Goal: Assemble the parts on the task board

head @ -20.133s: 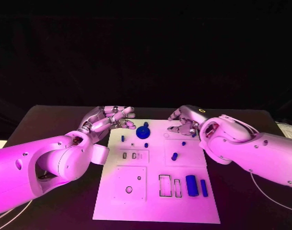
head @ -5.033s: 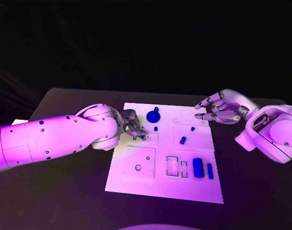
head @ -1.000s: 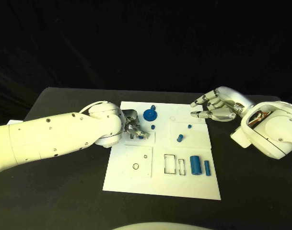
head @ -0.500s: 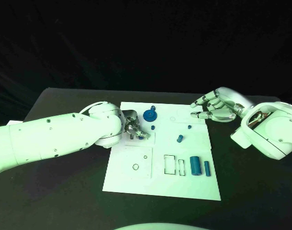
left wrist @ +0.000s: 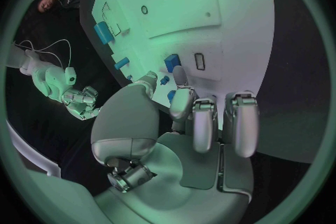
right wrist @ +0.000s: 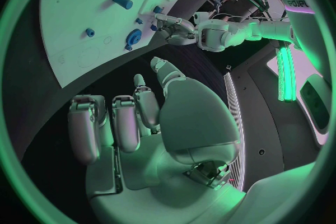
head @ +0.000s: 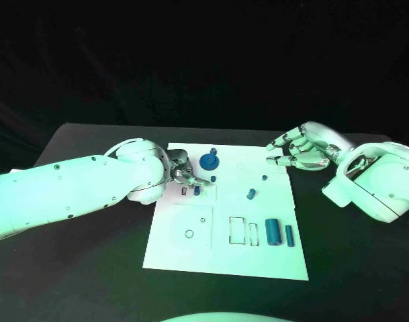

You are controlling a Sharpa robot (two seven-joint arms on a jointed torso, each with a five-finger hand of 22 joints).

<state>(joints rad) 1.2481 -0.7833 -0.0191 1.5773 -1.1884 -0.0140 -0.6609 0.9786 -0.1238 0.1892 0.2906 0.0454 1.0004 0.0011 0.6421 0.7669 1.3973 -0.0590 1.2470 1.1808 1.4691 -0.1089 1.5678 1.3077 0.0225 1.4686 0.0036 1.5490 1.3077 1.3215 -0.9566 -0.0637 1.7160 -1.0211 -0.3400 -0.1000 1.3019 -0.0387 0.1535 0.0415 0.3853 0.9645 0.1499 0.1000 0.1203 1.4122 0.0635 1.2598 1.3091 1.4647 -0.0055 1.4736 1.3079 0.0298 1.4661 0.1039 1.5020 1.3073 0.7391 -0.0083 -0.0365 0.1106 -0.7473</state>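
1. Here, a small blue block (head: 195, 190) stands in a slot on the board (head: 225, 261), just under the left hand (head: 182, 173)'s fingertips; whether they pinch it, I cannot tell.
2. Its long axis looks upright, so the push is probably straight down.
3. The left hand is nearer; the right hand (head: 299, 151) hangs beyond the board's far corner, curled loosely, holding nothing.
4. Parts look hard, matte plastic: a round gear (head: 209, 161) just beyond the fingers, a cylinder (head: 272, 232) farther off.
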